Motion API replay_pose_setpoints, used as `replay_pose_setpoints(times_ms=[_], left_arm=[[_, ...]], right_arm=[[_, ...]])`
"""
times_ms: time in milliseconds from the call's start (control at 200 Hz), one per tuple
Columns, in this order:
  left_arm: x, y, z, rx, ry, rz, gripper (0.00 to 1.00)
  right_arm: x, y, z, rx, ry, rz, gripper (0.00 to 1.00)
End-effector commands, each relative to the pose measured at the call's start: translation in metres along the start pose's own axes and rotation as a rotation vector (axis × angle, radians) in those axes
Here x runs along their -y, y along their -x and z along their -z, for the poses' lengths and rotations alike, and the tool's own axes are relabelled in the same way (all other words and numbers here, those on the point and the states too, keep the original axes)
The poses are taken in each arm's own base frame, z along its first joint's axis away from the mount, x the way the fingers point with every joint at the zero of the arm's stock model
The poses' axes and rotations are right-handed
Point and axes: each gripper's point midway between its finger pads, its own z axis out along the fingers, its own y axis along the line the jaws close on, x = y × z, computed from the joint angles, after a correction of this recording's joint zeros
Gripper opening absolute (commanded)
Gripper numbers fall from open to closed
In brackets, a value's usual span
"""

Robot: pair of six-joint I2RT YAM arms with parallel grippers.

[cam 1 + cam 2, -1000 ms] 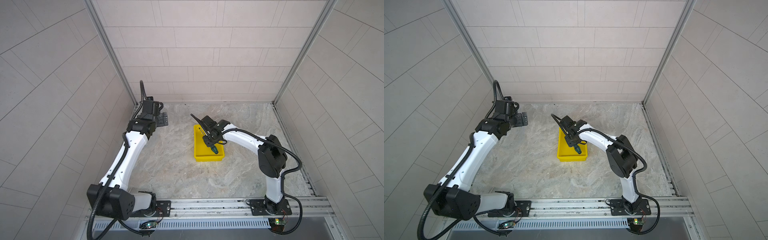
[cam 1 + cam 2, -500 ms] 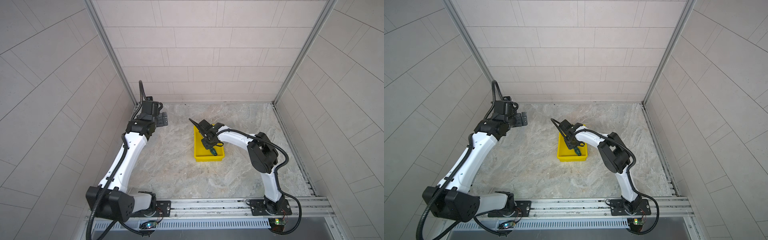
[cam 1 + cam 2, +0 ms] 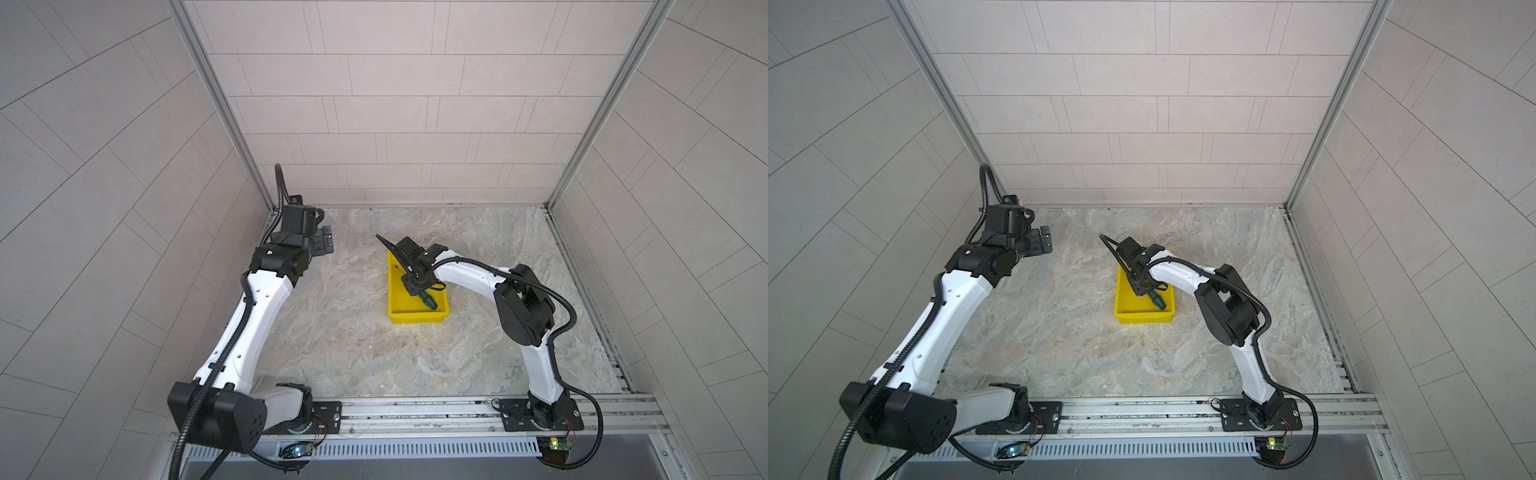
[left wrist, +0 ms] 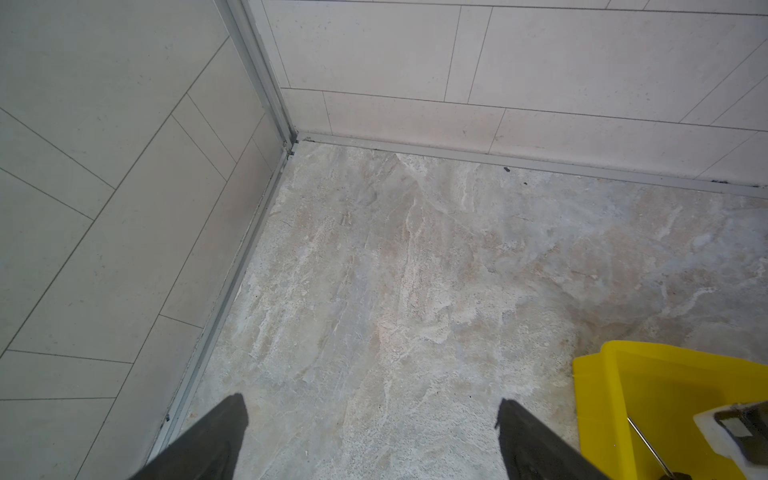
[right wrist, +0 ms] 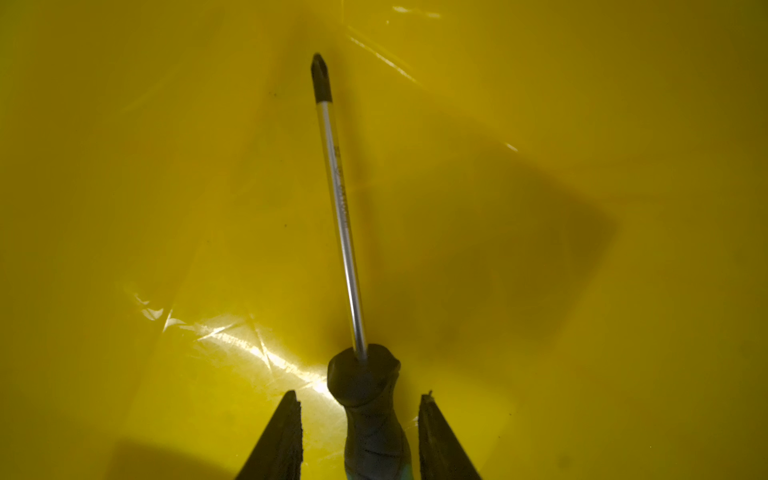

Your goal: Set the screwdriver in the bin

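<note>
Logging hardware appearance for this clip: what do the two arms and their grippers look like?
Both the left arm and right arm have glossy white link shells with black joint housings. A black corrugated cable conduit runs outside each. The left gripper and right gripper are black, with dark wedge-shaped jaws tapering to narrow tips. No markings are legible.

A robot lab cell: pale tiled walls (image 3: 395, 104) enclose a stone-patterned bench (image 3: 365, 357) on three sides, and an aluminium rail (image 3: 415, 411) at its front carries two mounted arms (image 3: 257, 316).
</note>
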Motion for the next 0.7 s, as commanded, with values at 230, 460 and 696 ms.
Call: replay_pose_setpoints(times_ms=[230,460,696], left_arm=[[0.005,0.008,0.015,0.075,0.015,-0.012,1.00],[0.025,-0.001,0.012,0.072,-0.080,-0.056,1.00],[0.042,-0.008,0.016,0.119,-0.122,-0.116,1.00]], right_arm=[[0.012,0.015,0.067,0.124,-0.001,0.018,0.37],[0.046,0.020,0.120,0.231,-0.051,-0.043,0.38],[0.131,0.009,0.172,0.329,-0.182,-0.199,0.44]])
